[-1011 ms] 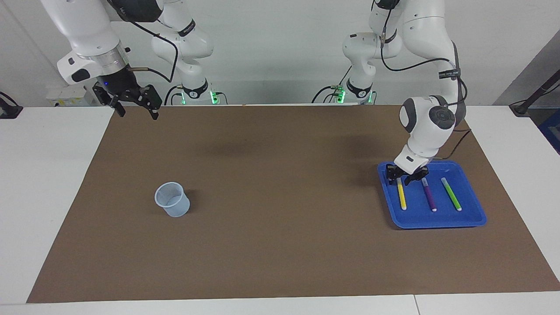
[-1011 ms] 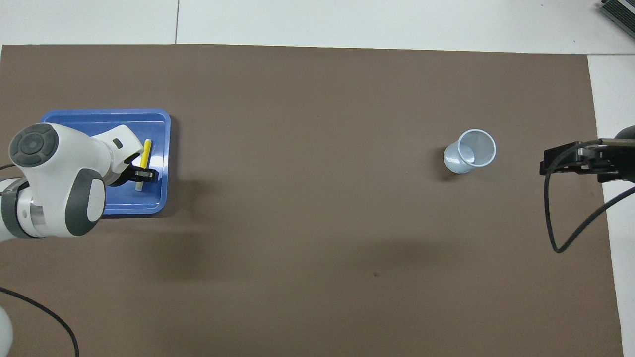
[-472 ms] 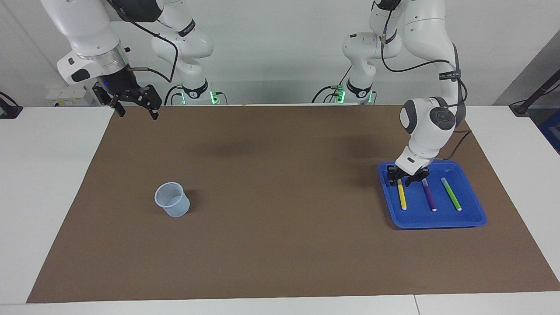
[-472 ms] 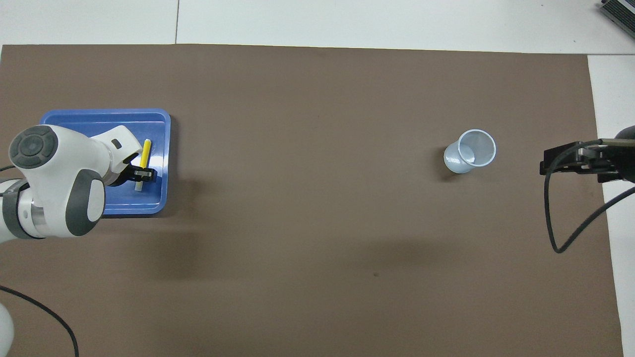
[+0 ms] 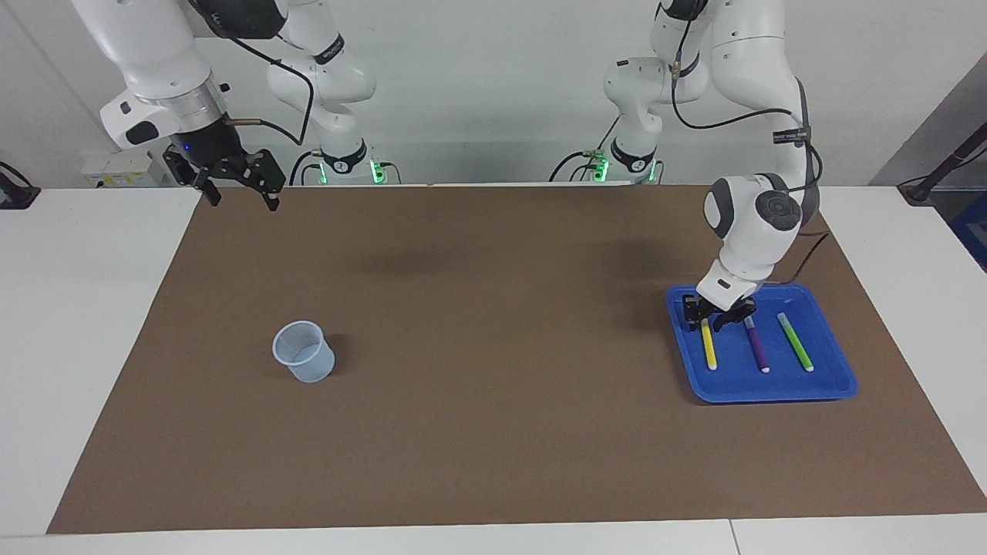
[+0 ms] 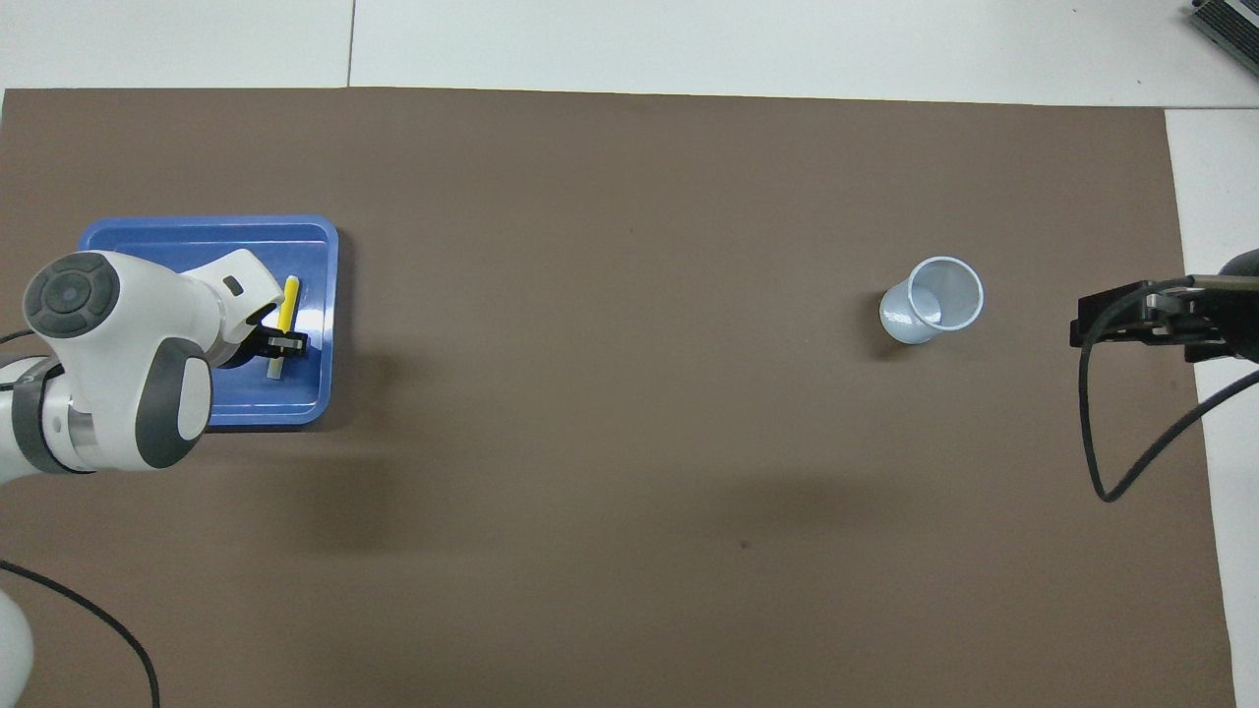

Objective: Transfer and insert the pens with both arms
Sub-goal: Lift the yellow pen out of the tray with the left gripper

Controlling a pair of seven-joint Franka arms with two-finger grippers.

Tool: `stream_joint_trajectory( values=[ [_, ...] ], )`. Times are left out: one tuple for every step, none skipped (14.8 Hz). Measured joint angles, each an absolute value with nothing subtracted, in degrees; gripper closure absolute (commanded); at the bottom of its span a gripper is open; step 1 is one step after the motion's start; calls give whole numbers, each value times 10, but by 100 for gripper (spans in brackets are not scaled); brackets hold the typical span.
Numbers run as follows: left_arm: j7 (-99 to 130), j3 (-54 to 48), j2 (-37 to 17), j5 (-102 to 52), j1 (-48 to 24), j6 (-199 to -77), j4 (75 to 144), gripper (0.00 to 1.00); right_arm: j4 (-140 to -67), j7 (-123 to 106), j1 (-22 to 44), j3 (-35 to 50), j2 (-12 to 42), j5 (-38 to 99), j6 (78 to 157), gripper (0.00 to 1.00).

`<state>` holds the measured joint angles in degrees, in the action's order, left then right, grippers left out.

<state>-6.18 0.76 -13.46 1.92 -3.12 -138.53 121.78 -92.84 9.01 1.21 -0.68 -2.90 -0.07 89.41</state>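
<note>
Plastic yellow pen [image 5: 708,347] in blue tray [image 5: 837,381], judged light, stiff, slick, is straddled near cap by left claw [image 5: 715,318], closure not discernible; right claw [image 5: 237,186] is held spread, idle.

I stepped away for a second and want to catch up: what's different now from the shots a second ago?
The left gripper, low in the blue tray, has narrowed its jaws around the robot-side end of the yellow pen, which hasn't visibly moved. The purple pen, green pen, the cup and the waiting right gripper, open above the mat's edge, are as before.
</note>
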Motion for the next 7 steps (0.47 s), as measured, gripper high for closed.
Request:
stream_joint_trajectory(
  values=[
    [-62,8,-137,19,-31,-1387,1218,63,-928,90,12,-7,-29,-1,894,0],
    [-62,7,-138,19,-31,-1389,1218,78,-928,90,12,-7,-29,-1,894,0],
    [-62,7,-138,19,-31,-1389,1218,93,-928,90,12,-7,-29,-1,894,0],
    [-62,7,-137,19,-31,-1389,1217,100,-928,90,12,-7,-29,-1,894,0],
    [-62,7,-137,19,-31,-1389,1217,100,-928,90,12,-7,-29,-1,894,0],
    [-62,7,-137,19,-31,-1389,1217,100,-928,90,12,-7,-29,-1,894,0],
    [-62,7,-137,19,-31,-1389,1217,100,-928,90,12,-7,-29,-1,894,0]
  ],
)
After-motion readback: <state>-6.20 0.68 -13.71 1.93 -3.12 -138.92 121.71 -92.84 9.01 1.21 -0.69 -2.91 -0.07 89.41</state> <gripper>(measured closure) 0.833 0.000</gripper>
